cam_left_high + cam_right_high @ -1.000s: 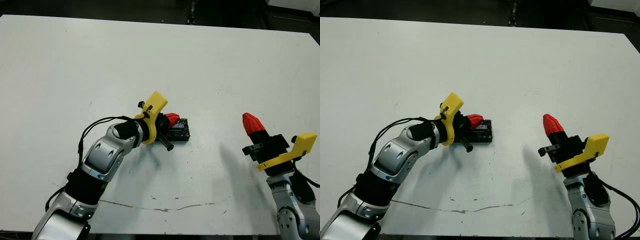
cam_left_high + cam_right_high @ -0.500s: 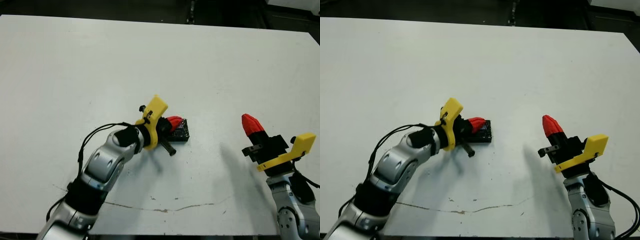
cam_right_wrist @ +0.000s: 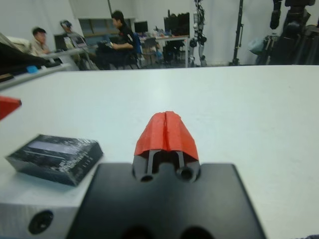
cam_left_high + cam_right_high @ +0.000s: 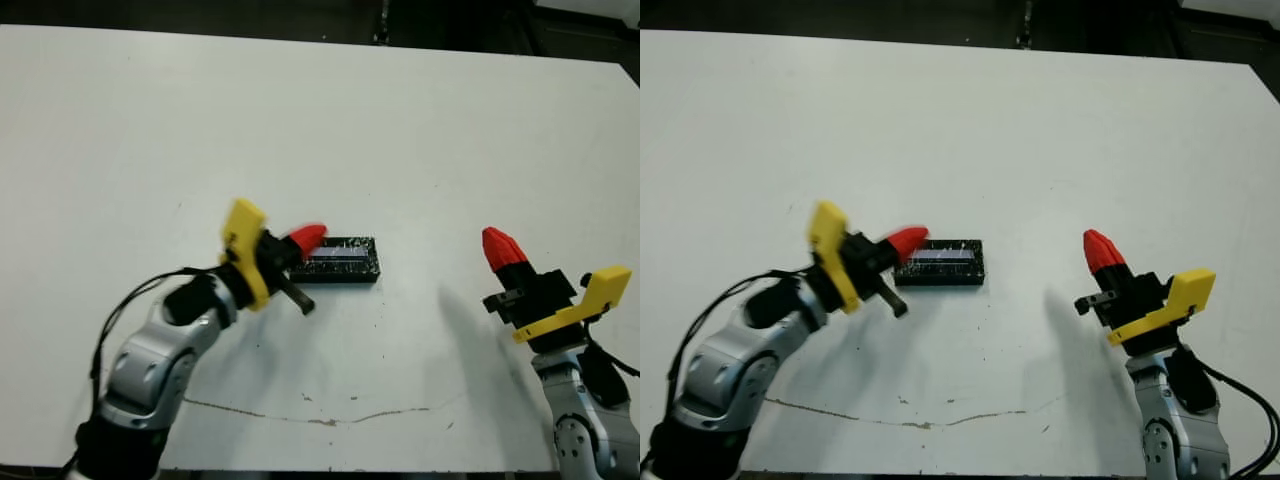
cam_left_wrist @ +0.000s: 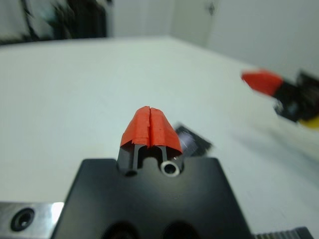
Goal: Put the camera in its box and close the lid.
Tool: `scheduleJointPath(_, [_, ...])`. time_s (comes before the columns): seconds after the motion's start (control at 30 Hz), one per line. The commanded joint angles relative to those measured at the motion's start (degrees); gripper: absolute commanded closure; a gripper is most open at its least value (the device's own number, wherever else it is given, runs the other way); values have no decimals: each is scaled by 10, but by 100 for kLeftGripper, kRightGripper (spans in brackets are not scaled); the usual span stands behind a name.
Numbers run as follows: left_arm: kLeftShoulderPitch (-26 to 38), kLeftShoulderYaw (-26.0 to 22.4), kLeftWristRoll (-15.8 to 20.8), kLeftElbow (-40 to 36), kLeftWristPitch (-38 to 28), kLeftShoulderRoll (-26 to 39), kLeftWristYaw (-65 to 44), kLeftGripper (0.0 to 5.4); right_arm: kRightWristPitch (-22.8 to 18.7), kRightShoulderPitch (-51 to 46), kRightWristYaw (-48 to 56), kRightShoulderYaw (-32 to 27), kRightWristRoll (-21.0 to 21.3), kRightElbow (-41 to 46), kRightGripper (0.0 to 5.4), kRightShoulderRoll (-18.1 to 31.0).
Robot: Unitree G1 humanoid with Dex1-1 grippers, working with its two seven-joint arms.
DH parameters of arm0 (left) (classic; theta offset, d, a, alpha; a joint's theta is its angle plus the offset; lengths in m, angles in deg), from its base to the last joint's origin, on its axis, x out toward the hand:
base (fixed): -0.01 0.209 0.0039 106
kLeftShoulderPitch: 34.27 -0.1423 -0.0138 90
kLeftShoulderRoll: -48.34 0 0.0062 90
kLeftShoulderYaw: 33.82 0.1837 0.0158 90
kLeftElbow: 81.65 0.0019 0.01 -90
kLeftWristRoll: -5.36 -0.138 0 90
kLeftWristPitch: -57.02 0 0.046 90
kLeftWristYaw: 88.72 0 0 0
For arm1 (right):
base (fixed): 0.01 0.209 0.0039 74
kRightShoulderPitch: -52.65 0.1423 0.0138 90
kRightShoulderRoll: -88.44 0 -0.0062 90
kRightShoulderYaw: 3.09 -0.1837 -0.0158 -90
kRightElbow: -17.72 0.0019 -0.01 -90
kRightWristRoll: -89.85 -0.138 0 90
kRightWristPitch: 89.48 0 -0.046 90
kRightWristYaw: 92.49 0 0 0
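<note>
The lid (image 4: 338, 260), black and glossy with a pale stripe along its top, lies flat near the middle of the table (image 4: 300, 120). It also shows in the wrist views as the lid (image 3: 55, 157) and, blurred, the lid (image 5: 194, 142). The camera is hidden from view, but its box is in plain view, closed under the lid. My left gripper (image 4: 308, 237) is shut and empty, its red tip just off the lid's left end. My right gripper (image 4: 497, 245) is shut and empty, hovering well to the right of the lid. Both pairs of fingertips (image 5: 150, 124) (image 3: 166, 130) are pressed together.
A thin crack line (image 4: 330, 418) runs across the table near its front edge. Beyond the far edge, several people (image 3: 122, 35) sit at desks, with stands and equipment behind them.
My left arm has drawn back to the left, off the lid, which now shows whole and flat. The right arm has stayed put.
</note>
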Motion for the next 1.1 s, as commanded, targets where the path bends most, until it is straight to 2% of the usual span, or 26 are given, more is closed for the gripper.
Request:
scheduleJointPath(0.03, [-21,-36,3,2,-60,-3,15,538,-9,-6,-7,5,-2,15,540,-3])
scheduleJointPath(0.27, [-47,-96,-25,27,-218,-27,75,538,-12,-3,-54,22,26,61,540,-13])
scheduleJointPath(0.43, [-72,-128,-8,66,-303,-58,103,538,-34,3,-106,28,55,99,540,-16])
scheduleJointPath(0.6, [-93,-137,-17,102,-363,-68,112,538,-60,0,-165,35,76,121,540,-37])
scheduleJointPath(0.77, [-103,-126,-1,117,-371,-82,115,538,-65,-4,-195,43,89,122,540,-58])
scheduleJointPath(1.0, [-104,-108,-20,106,-356,-80,137,538,-58,-8,-215,56,120,122,540,-69])
scheduleJointPath(1.1, [-105,-103,-19,102,-348,-77,140,538,-51,-8,-221,63,147,121,540,-70])
